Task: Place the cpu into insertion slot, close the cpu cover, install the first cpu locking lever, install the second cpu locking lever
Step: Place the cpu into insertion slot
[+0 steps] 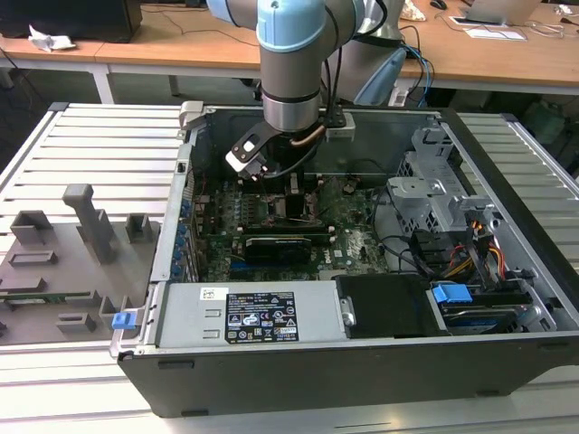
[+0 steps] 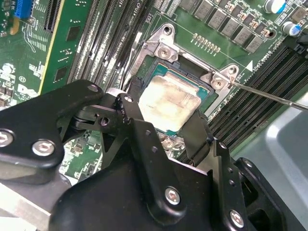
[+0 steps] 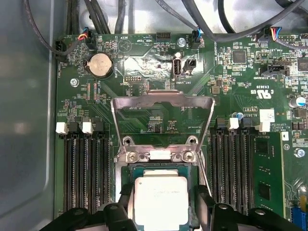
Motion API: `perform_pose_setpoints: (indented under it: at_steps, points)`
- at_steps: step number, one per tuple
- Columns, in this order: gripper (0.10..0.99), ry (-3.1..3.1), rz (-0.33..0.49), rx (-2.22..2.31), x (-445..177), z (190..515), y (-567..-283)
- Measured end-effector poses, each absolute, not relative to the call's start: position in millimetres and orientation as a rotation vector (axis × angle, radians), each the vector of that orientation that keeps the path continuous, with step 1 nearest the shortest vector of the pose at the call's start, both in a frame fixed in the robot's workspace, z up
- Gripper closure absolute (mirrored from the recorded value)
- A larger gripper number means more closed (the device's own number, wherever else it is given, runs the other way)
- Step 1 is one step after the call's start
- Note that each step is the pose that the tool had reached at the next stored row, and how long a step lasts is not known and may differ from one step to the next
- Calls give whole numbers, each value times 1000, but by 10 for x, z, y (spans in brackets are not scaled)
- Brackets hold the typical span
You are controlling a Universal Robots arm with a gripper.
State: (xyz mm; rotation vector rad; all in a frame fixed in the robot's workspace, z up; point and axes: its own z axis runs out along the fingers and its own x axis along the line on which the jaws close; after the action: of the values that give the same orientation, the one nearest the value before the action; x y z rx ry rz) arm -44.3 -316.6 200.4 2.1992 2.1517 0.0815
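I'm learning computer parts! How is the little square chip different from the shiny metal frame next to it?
The cpu is a solid square with a dull silvery-beige top. The cpu cover is a thin shiny frame with a big hole, so the green board shows through it. The cpu sits in the insertion slot, while the cpu cover is swung open, not closed over the chip. Both are squarish, metal and about as wide as the slot.

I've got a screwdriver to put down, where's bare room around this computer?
The slatted table is bare behind the grey fixture tray, on the exterior view's left. Inside the case it's crowded: the gripper sits over the cpu, memory slots flank it, cables fill the drive side.
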Motion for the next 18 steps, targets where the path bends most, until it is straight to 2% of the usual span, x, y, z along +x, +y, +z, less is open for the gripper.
perform_pose_setpoints:
  at_steps: [5, 11, 12, 18]
  points:
    - [490, 2152, 80, 2200, -441, 2062, -3166]
    - [855, 2156, 73, 2204, -431, 2104, -3165]
    - [976, 2156, 72, 2204, -432, 2109, -3166]
    - [980, 2156, 72, 2204, -431, 2124, -3166]
